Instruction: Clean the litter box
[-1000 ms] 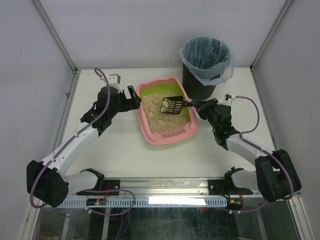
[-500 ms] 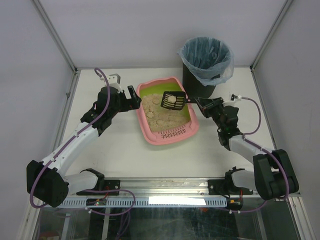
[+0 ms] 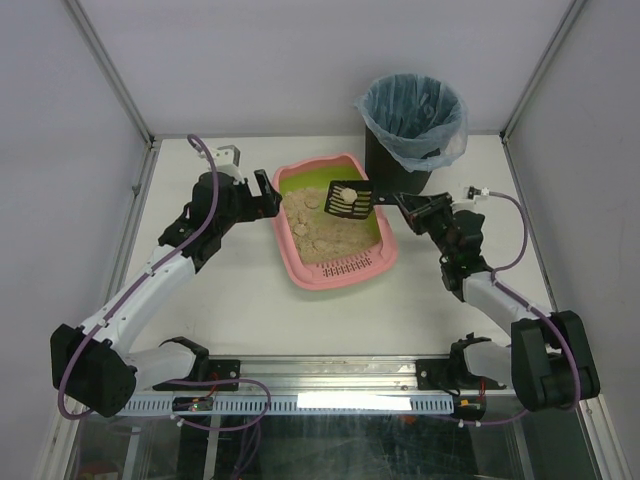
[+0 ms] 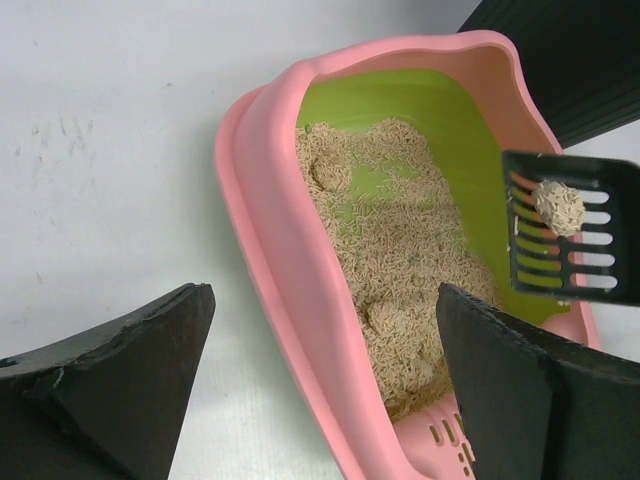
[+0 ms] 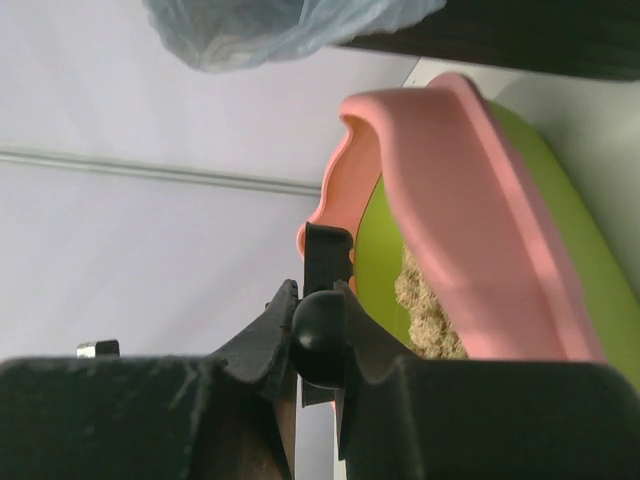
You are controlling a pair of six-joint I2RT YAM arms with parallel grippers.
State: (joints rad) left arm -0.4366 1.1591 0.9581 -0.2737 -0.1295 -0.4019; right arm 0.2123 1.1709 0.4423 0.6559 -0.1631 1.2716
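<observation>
The pink litter box (image 3: 300, 268) with green lining and beige litter sits mid-table, its slotted grille at the near end. It also shows in the left wrist view (image 4: 270, 230) and the right wrist view (image 5: 470, 210). My right gripper (image 3: 403, 208) is shut on the handle of a black slotted scoop (image 3: 348, 200), held above the box's far right part with one beige clump (image 4: 558, 207) on it. The handle's round end (image 5: 318, 338) sits between the fingers. My left gripper (image 3: 264, 193) is open, its jaws held well above the table at the box's left edge.
A black bin with a blue bag (image 3: 410, 128) stands at the back right, just beyond the scoop. Several more clumps lie in the litter (image 3: 322, 232). A small grey bracket (image 3: 230, 154) sits at the back left. Enclosure walls ring the table.
My right gripper has lifted the scoop with a clump out of the litter and moved it back toward the bin. The left arm has hardly moved.
</observation>
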